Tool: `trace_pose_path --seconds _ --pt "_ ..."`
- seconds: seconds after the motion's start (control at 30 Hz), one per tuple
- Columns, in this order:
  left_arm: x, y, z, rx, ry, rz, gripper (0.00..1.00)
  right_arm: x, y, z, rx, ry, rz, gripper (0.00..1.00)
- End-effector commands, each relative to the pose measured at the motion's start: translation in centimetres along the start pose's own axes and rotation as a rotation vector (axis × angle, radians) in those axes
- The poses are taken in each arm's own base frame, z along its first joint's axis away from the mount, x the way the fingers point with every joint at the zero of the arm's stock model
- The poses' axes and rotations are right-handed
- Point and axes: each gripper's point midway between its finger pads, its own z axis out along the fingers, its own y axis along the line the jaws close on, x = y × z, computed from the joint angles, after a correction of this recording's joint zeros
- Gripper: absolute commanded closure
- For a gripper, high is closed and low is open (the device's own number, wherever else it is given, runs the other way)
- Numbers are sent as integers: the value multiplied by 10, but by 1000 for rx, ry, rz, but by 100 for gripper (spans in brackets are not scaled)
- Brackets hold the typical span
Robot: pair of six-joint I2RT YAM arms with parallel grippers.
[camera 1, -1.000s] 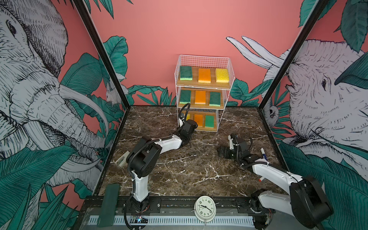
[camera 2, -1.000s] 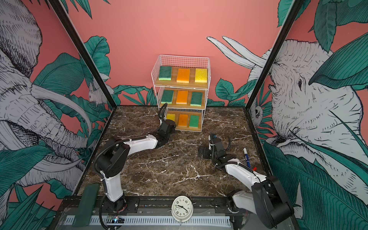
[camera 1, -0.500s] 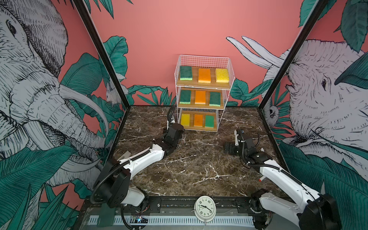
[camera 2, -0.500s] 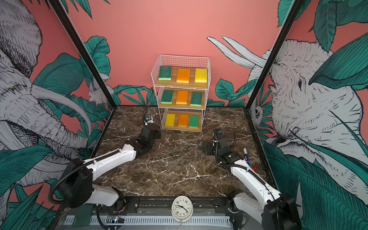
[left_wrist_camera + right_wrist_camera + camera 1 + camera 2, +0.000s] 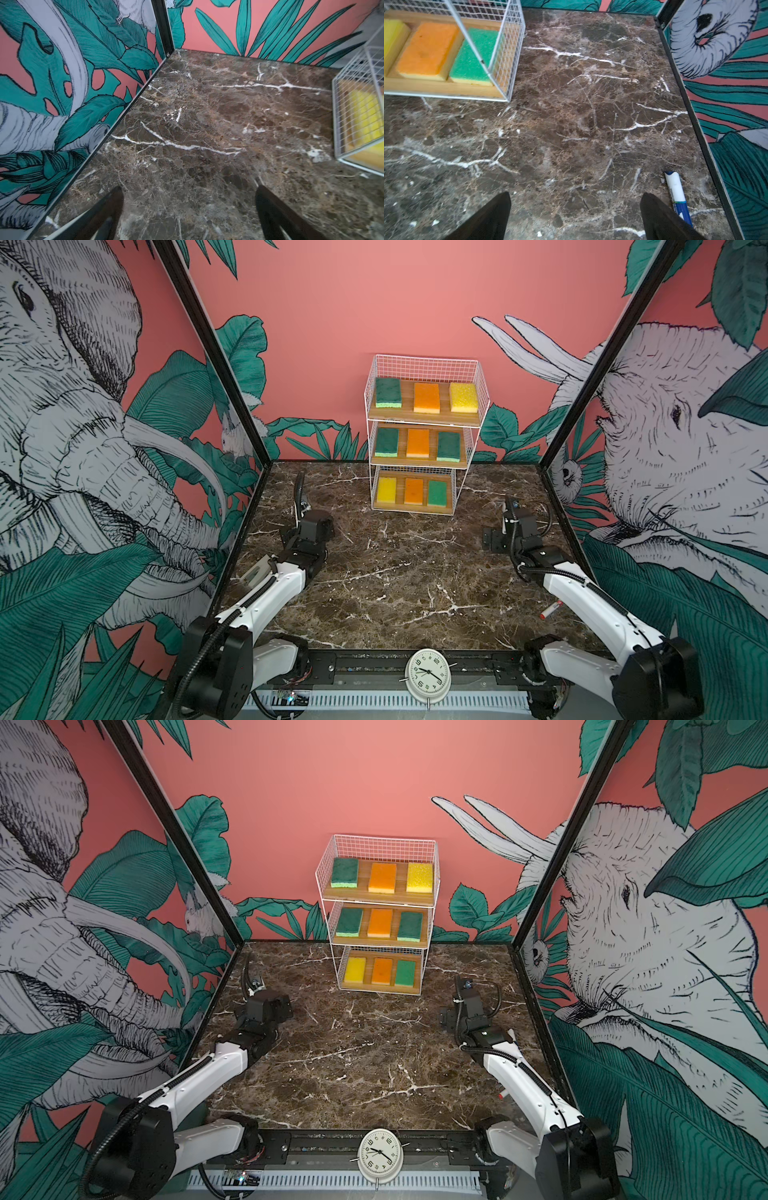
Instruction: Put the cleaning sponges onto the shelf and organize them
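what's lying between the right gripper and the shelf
Nothing. In the right wrist view, only bare marble tabletop stretches from the right gripper to the shelf.

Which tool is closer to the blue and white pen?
Right. The right tool is right beside the pen. The left tool is far away, by the opposite side wall.

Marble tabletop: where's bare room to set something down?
Bare: the table middle, between the left gripper and right gripper, before the shelf; strips flanking the shelf. Crowded: each board holds three sponges; a marker lies near the right gripper.
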Motion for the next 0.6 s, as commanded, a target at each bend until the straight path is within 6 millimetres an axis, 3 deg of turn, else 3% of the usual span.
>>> trace_pose_path --seconds 0.0,0.17,0.3,0.37,0.5,0.57 --pt "5 4 11 -29 31 59 0 -6 -16 9 13 -53 40 1" --pt "-14 -2 25 -45 -68 127 0 4 -45 23 45 -61 107 1" --pt "-17 -2 44 -52 -57 178 0 7 -65 33 71 -75 160 0" --pt "-12 1 49 -85 -37 227 0 10 -69 37 83 -71 162 1" --pt "19 6 53 -67 -22 243 0 18 -76 44 113 -75 164 1" --pt "19 7 53 -49 -83 218 0 18 -78 47 119 -104 182 1"
